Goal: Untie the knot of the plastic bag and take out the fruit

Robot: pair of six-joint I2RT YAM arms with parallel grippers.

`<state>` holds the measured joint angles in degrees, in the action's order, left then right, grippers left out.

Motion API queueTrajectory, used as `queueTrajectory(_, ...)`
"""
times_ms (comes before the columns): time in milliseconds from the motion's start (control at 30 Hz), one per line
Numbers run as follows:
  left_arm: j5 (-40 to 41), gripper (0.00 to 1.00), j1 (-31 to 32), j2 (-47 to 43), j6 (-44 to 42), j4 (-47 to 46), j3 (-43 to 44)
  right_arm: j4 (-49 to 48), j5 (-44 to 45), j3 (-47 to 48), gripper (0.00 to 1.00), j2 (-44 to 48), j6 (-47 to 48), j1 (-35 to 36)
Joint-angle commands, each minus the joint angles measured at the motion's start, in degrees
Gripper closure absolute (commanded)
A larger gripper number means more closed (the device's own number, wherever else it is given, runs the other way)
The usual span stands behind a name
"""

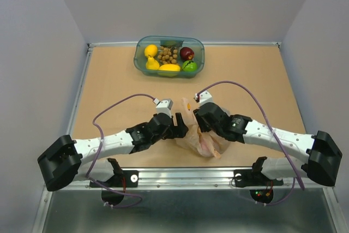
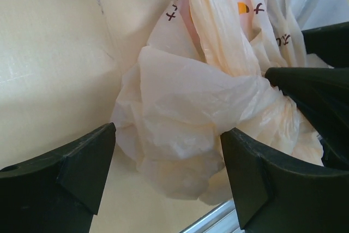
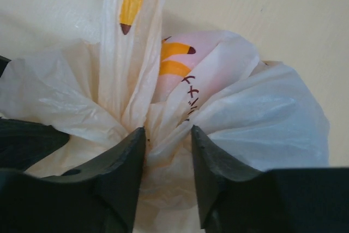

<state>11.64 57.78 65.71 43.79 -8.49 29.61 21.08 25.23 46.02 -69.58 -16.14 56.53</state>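
Observation:
The plastic bag (image 1: 204,141) lies crumpled on the table near the front edge, between both grippers. My right gripper (image 3: 168,135) is closing on the knot (image 3: 166,121), the gathered twist of film at the bag's neck; a handle strip (image 3: 131,31) with an orange mark rises above it. A pink fruit (image 3: 182,61) shows dimly through the film; the other fruit in the bag is hidden. My left gripper (image 2: 169,159) is open, its fingers (image 2: 82,162) wide apart around a bulge of the bag (image 2: 185,107). In the top view the left gripper (image 1: 182,129) and right gripper (image 1: 197,123) nearly meet.
A clear teal tub (image 1: 139,64) stands at the table's far edge, holding yellow fruits, a brown cluster of small balls, a red apple and a green apple. The metal front rail (image 1: 185,175) runs just in front of the bag. Purple cables arch over both arms.

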Motion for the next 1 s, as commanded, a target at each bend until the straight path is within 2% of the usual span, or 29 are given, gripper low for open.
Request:
queueTrajectory(0, 2.34, 0.17, 1.19, 3.27, 2.09, -8.73, 3.7, 0.1, -4.13, -0.4, 0.6, -1.34, -2.05, -0.11)
queueTrajectory(33, 1.9, 0.18, 1.37, 3.89, 2.26, -9.17, 3.97, 0.1, -4.75, -0.4, 0.61, -1.52, -2.23, -0.19)
queueTrajectory(67, 1.37, 0.21, 1.46, 4.42, 2.35, -9.35, 4.32, 0.19, -5.45, -0.49, 0.67, -1.61, -2.58, -0.11)
queueTrajectory(100, 1.28, 0.32, 1.81, 5.12, 2.87, -9.87, 4.58, 0.1, -5.55, -0.67, 0.86, -1.61, -3.45, -0.19)
queueTrajectory(167, 1.19, 0.46, 1.9, 5.56, 3.41, -10.58, 4.32, 0.1, -5.11, -0.76, 0.99, -1.09, -4.33, -0.19)
queueTrajectory(200, 1.54, 0.71, 1.81, 5.83, 3.49, -10.84, 4.06, 0.19, -4.58, -0.84, 0.99, -0.39, -4.69, -0.2)
queueTrajectory(267, 4.17, 1.0, 1.81, 5.66, 3.23, -10.23, 3.88, 0.19, -1.25, -0.93, 0.99, 0.58, -5.74, -0.2)
queueTrajectory(400, 13.22, 1.0, 0.24, 1.89, 1.04, -2.86, 4.93, 1.68, 4.2, -2.25, 0.99, 3.74, -9.33, -3.69)
queueTrajectory(467, 16.21, 1.0, -4.22, 0.04, -0.02, -0.48, 4.85, 1.95, 4.12, -3.04, 0.99, 6.29, -10.75, -6.68)
queueTrajectory(500, 16.31, 1.0, -6.08, -1.62, -0.89, 1.09, 4.59, 2.03, 4.21, -3.91, 0.99, 7.26, -12.23, -9.74)
queueTrajectory(533, 15.79, 1.0, -10.88, -2.42, -1.25, 1.63, 4.32, 2.03, 4.56, -4.27, 0.99, 9.09, -12.86, -11.17)
queueTrajectory(700, 13.41, 1.0, -22.5, -6.82, -1.25, 3.74, 2.83, 2.03, 8.95, -5.15, 1.0, 15.95, -16.55, -19.33)
queueTrajectory(867, 12.27, 1.0, -28.07, -7.79, -1.69, 4.01, 2.65, 1.95, 11.94, -4.89, 1.0, 23.08, -16.65, -23.05)
queueTrajectory(967, 10.34, 1.0, -28.07, -6.83, -2.48, 3.75, 3.18, 1.95, 7.39, -2.52, 0.99, 22.3, -10.77, -23.05)
